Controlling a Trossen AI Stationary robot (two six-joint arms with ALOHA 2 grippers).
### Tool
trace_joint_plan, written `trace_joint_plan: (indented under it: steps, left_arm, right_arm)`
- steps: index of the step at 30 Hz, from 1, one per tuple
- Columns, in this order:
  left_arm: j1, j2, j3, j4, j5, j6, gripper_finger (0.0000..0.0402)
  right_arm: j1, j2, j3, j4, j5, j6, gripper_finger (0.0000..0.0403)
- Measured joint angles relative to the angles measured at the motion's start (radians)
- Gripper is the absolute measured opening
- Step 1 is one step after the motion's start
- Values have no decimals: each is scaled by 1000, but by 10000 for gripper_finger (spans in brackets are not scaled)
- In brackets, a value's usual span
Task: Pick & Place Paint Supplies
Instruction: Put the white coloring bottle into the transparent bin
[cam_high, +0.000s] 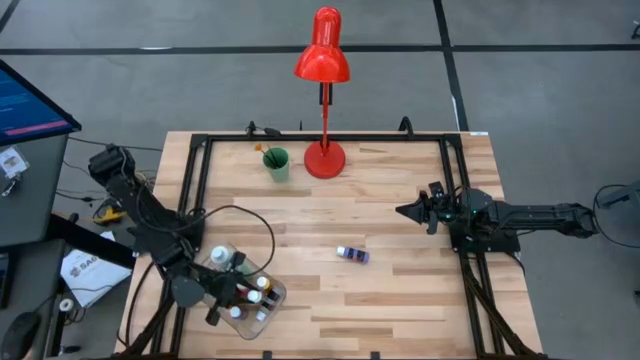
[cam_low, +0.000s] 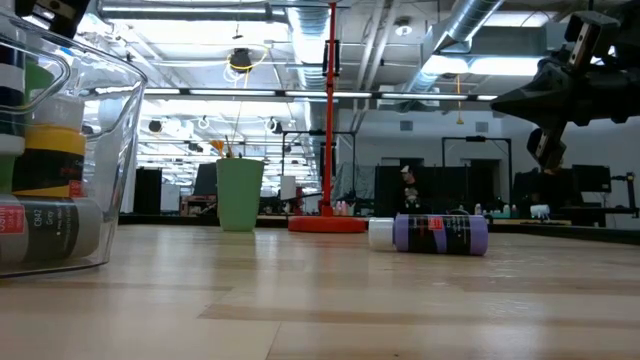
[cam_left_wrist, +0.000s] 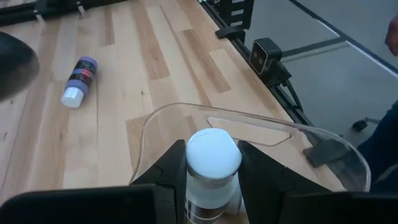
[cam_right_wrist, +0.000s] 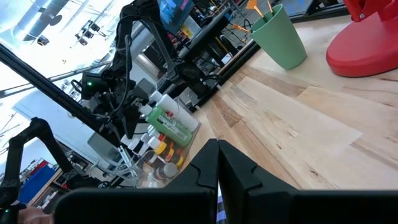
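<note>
White-capped bottle (cam_left_wrist: 211, 171): clamped between the two dark fingers (cam_left_wrist: 171, 171) of the left hand (cam_left_wrist: 211, 180), upright, cap up. It sits over the clear plastic tray (cam_high: 275, 293) at the front-left corner of the surface (cam_high: 400, 300); the tray's curved rim shows just beyond the bottle in the left wrist view. Whether the bottle's base touches the tray floor: cannot tell.

Tray contents: several small white-capped bottles (cam_high: 255, 290) packed together, red, yellow and dark bodies among them, plus one larger green bottle (cam_right_wrist: 169, 122) with a white top, lying tilted at the tray's back end. In the low view the tray wall fills the left edge, with yellow, green and dark bottles stacked behind it.

Purple bottle (cam_high: 353, 254): lies on its side alone near the middle of the surface, well apart from the tray, white cap pointing toward the left arm's side. Nothing touches it.

Right hand (cam_high: 404, 211): fingers closed together, gripping nothing, raised above the surface on the right side, pointing toward the centre, apart from the purple bottle.

Back edge: green cup (cam_high: 276, 163) with thin sticks standing in it, just beside the round base of the red desk lamp (cam_high: 323, 60).
</note>
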Motion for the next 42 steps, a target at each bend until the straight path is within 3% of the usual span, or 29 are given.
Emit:
trace_joint_plan:
  steps: [10, 18, 25, 42]
  left_arm:
    - [36, -6, -3, 45, 142, 128, 94]
    - [135, -6, -2, 52, 395, 279, 94]
    - [201, -3, 23, 35, 513, 342, 94]
    - [206, -52, 31, 16, 529, 221, 94]
  right_arm:
    - [0, 0, 0, 1, 0, 0, 0]
    - [0, 0, 0, 1, 0, 0, 0]
    - [0, 0, 0, 1, 0, 0, 0]
    - [0, 0, 0, 1, 0, 0, 0]
